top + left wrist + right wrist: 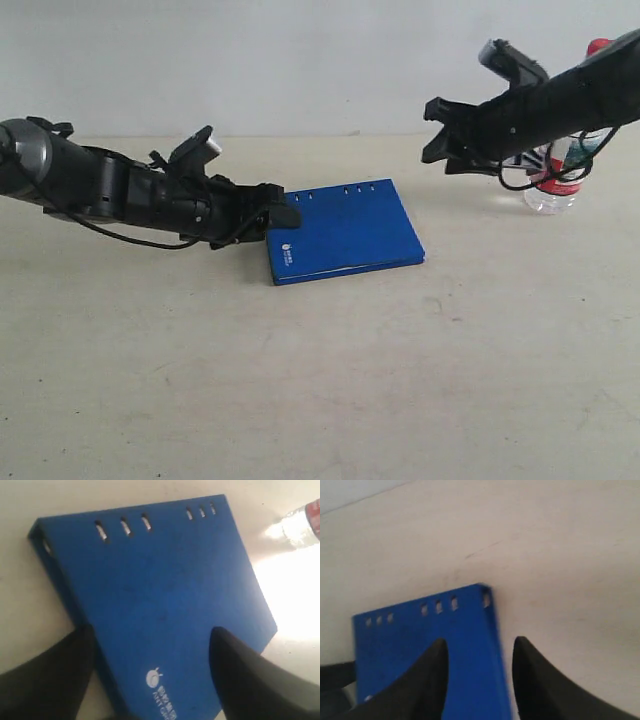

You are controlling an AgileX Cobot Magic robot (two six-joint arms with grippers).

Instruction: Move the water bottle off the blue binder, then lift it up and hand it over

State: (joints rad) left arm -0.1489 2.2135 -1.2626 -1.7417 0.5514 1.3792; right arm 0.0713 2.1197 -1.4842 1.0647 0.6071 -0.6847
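Note:
The blue binder (345, 232) lies flat on the table, its white logo at the near left corner. My left gripper (285, 212) is low at that corner and open. In the left wrist view (152, 629) one finger is off the binder's (160, 580) left edge and the other is over the cover. The water bottle (552, 190) stands on the table far right, off the binder, partly hidden by my right arm; its base (300, 525) shows in the left wrist view. My right gripper (432, 130) hangs open in the air, pointing toward the binder (420, 640), empty (480, 640).
The beige table (320, 380) stretches wide in front of the binder. A pale wall (300, 60) closes the back. A black cable (520, 180) loops under the right arm close to the bottle.

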